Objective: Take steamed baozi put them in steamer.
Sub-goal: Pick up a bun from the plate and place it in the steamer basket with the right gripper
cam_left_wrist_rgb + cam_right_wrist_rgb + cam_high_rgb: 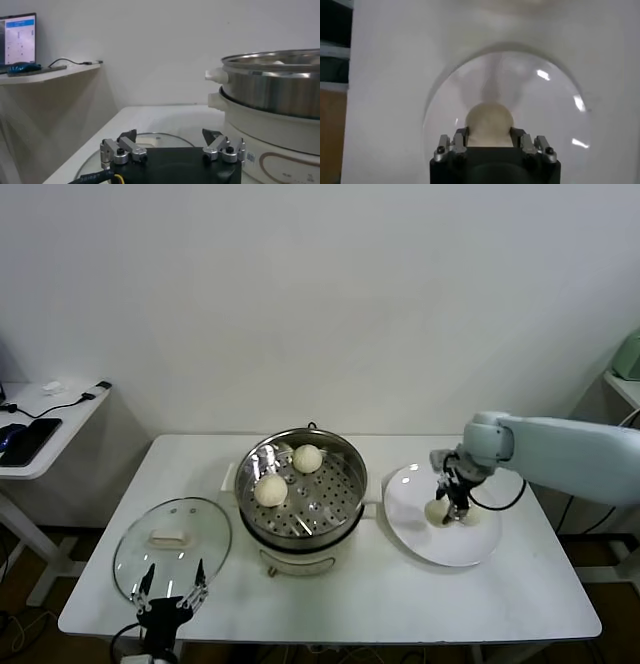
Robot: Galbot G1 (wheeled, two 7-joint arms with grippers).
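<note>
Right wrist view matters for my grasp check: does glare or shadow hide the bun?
Right wrist view: bright glints dot the plate, a soft shadow lies behind the baozi, which stays clear between the right gripper fingers. Head view: even light, reflections inside the steamer and on the glass lid and plate.

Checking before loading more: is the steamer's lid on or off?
Off. The glass lid lies flat on the table beside the steamer, whose tray is uncovered.

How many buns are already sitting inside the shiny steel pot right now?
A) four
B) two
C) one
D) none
B: the head view shows two baozi, one and another, lying on the perforated tray of the steamer, while the right gripper holds a third bun above the white plate.
</note>
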